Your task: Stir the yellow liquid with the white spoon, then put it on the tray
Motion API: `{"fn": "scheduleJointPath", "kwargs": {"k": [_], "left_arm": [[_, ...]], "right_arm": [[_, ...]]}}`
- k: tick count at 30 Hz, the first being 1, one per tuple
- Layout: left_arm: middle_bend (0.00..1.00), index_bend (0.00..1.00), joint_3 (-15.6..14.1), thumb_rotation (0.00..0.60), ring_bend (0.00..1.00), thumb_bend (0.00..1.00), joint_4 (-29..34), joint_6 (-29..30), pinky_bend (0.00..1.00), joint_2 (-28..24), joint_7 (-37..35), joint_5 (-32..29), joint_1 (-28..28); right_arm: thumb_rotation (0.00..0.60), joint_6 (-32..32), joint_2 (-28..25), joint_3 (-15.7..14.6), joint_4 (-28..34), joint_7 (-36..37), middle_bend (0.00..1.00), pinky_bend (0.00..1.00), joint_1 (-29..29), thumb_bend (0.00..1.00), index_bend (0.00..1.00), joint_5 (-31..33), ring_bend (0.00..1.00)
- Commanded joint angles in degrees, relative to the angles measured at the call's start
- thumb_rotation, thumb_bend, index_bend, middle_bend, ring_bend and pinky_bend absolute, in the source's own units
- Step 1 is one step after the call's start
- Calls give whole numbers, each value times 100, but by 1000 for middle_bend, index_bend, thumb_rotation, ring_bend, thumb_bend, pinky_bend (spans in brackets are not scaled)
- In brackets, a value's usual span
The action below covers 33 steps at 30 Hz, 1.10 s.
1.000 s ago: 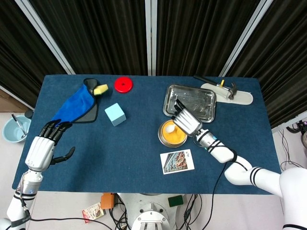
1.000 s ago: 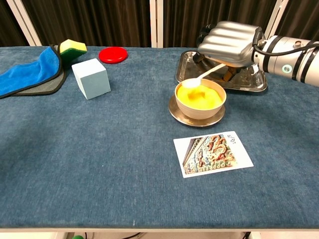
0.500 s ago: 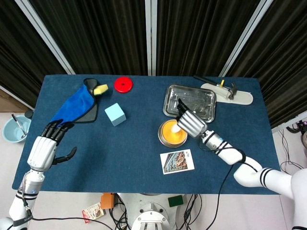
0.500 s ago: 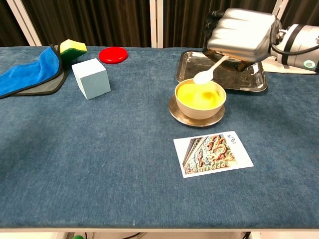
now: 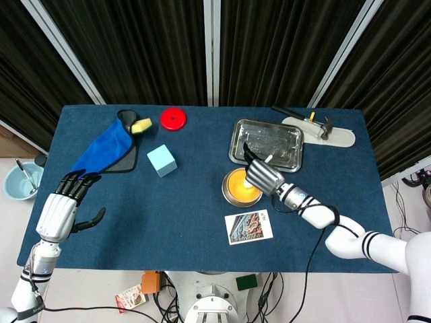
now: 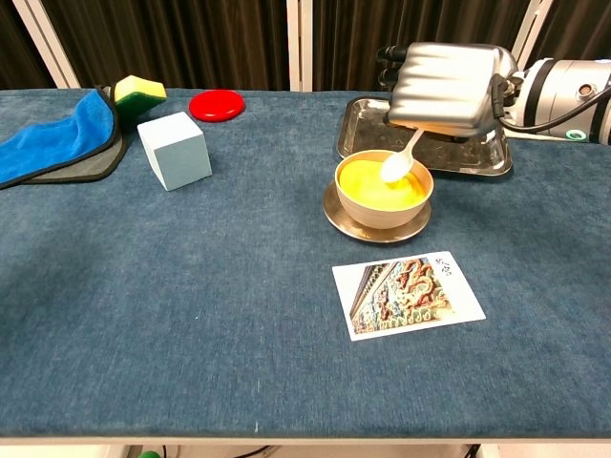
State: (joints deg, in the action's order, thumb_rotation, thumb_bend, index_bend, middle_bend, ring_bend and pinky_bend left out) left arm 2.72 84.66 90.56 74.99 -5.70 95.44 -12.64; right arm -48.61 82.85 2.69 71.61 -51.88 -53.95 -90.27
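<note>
From the head camera, the right hand point(image 5: 260, 176) sits over the far right edge of the bowl point(image 5: 233, 192) of yellow liquid point(image 5: 239, 186), its back turned up and its fingers curled under; the spoon is largely hidden beneath it here. The metal tray point(image 5: 285, 136) lies just behind the bowl, and a picture card point(image 5: 249, 227) lies in front of it. The left hand point(image 5: 61, 207) hovers at the near left edge of the table point(image 5: 182, 208), holding nothing, fingers straight and slightly apart, thumb held out to the side. Further back lie a blue cloth point(image 5: 106, 147), a yellow sponge point(image 5: 141, 126), a red disc point(image 5: 173, 119) and a pale blue cube point(image 5: 161, 160)

From the chest camera, the right hand point(image 6: 445, 76) grips the handle of the white spoon point(image 6: 399, 164), which slants down so that its head is at the bowl's point(image 6: 383, 207) far right rim, just at the surface of the liquid point(image 6: 369, 184). The bowl stands on a saucer point(image 6: 341, 218). The tray point(image 6: 356, 134) shows partly behind the hand. The left hand is out of this view
</note>
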Motion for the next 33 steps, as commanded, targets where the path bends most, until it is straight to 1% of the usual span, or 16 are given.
{"fn": "scheduleJointPath", "kwargs": {"k": [1,3,6,7,8,13,17,18,22,26,28,30,33], "left_arm": [[167,187,-4,425,100,296,-24,16,134,14,-26,-4,12],[168,187,-4,411,100,296,-53,28,135,31,-54,-10,20],[168,187,-7,411,100,297,-95,40,135,56,-91,-15,30],[168,187,-7,419,100,296,-108,47,134,63,-97,-14,33],[168,187,-9,425,100,296,-127,52,134,73,-112,-19,39],[168,187,-21,413,100,296,-195,66,135,95,-166,-38,65],[168,187,-26,428,100,296,-250,89,133,106,-224,-49,86],[168,187,-26,417,100,296,-264,95,134,108,-237,-50,90],[167,187,-36,413,100,296,-307,117,135,111,-281,-52,113],[168,187,-36,428,100,296,-330,148,134,110,-306,-45,129],[168,187,-33,408,100,297,-324,163,135,109,-304,-33,131],[168,187,-32,418,100,297,-310,166,134,104,-284,-23,129],[168,187,-27,411,100,296,-250,159,134,81,-218,-4,117]], "right_arm": [[600,142,-56,12,45,-209,533,137,-59,654,702,58,225],[600,208,-79,25,73,-330,533,137,-78,654,702,105,225],[600,350,-81,15,78,-527,533,138,-128,654,702,158,226],[600,383,-76,14,80,-575,533,137,-141,654,702,174,226],[600,426,-51,9,70,-649,533,137,-169,654,702,173,226],[600,503,91,39,36,-805,533,137,-235,654,702,235,226],[600,507,236,41,-25,-867,533,137,-270,654,702,244,227],[600,496,265,45,-40,-871,533,137,-275,654,701,245,229],[600,303,353,77,-80,-821,534,137,-224,654,702,237,233],[600,92,379,53,-135,-695,535,137,-100,654,702,240,234],[600,-25,390,22,-182,-618,536,137,-31,655,702,209,234],[600,-129,396,10,-217,-514,536,137,30,654,702,194,234],[600,-339,378,-10,-247,-301,536,137,108,654,702,99,235]]}}
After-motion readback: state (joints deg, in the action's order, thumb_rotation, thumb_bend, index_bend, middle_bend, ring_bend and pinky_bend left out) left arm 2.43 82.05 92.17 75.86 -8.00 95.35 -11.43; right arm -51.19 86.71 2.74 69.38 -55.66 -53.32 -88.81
